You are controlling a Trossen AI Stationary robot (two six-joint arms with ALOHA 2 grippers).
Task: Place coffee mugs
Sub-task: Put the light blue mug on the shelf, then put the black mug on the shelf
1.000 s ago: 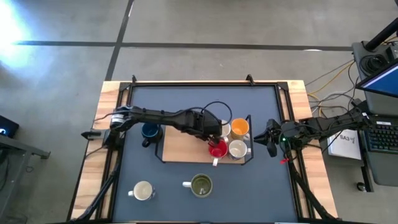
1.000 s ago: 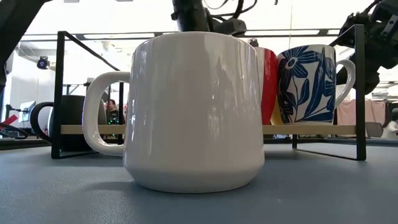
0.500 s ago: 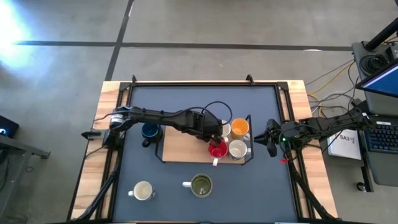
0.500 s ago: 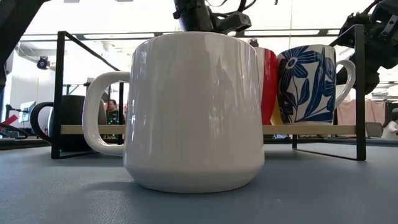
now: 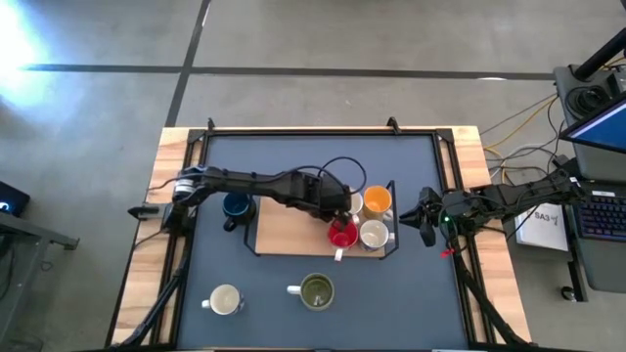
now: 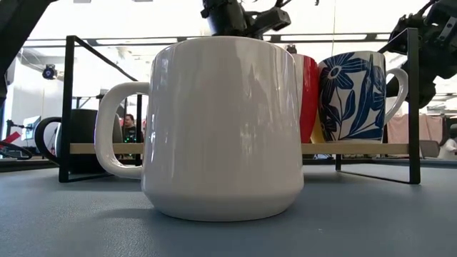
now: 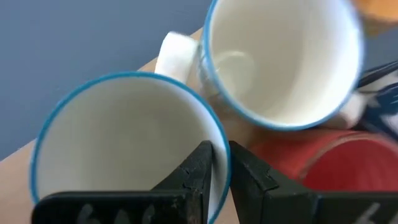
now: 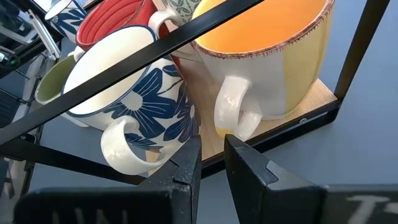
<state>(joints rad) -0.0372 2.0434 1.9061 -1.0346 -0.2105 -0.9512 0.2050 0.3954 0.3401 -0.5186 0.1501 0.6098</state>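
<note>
A wooden tray (image 5: 289,233) in a black wire frame carries a red mug (image 5: 342,236), an orange mug (image 5: 378,200), a blue-flowered white mug (image 5: 373,235) and a white mug (image 5: 354,203). My left gripper (image 5: 337,209) hangs over the tray beside the red mug, shut on a blue-rimmed white mug (image 7: 124,143) that the arm hides from above. A second blue-rimmed mug (image 7: 280,56) stands just beyond it. On the mat stand a dark blue mug (image 5: 235,205), a cream mug (image 5: 224,299) and an olive-lined mug (image 5: 316,290). My right gripper (image 5: 423,217) waits slightly open at the tray's right end. My left gripper pinches the white mug's blue rim (image 7: 214,134), one finger (image 7: 199,165) inside the cup and the other finger (image 7: 249,174) outside, next to the red mug (image 7: 323,168). It comes from above, pointing down. The mug is upright; its base is out of sight.
The frame's black bars (image 8: 186,37) cross in front of my right gripper (image 8: 212,163), with the flowered mug (image 8: 137,93) and the orange mug (image 8: 267,56) close behind them. A big white mug (image 6: 221,128) fills the low view. Bare tray wood lies left of the mugs.
In the low view my left gripper has risen a little above the tray. From above, nothing else has shifted.
</note>
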